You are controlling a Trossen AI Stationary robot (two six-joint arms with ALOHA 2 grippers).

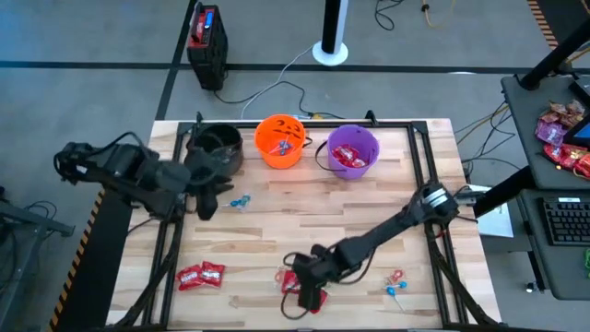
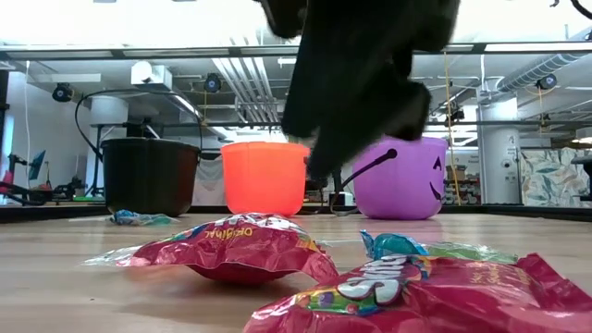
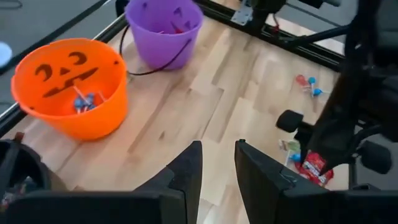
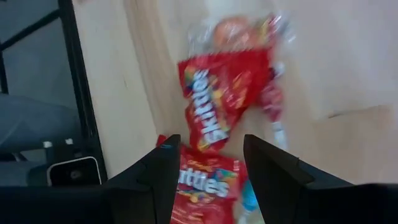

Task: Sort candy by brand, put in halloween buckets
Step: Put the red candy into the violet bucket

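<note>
Table (image 1: 344,209): pale wood planks, butcher-block grain, black frame round the edge.
Buckets: three round plastic pails along the table's far edge; black bucket (image 1: 219,148), orange bucket (image 1: 279,140) with a black pumpkin face beside it, purple bucket (image 1: 352,150) beside that.
Bucket contents: lollipops in the orange one, red packets in the purple one; the black one's inside is too dark to read.
Red packets: glossy flat wrappers; two (image 1: 201,275) near the table's front left corner, two more (image 4: 221,102) under the right gripper.
Lollipops (image 1: 395,284): a small cluster on thin sticks, front right; count unclear.
Blue sweets (image 1: 241,201): lollipops just in front of the black bucket.
Left gripper (image 3: 217,165): fingers parted, empty, beside the black bucket.
Right gripper (image 4: 208,165): fingers partly open, low over the red packets at the table's front edge, holding nothing.
</note>
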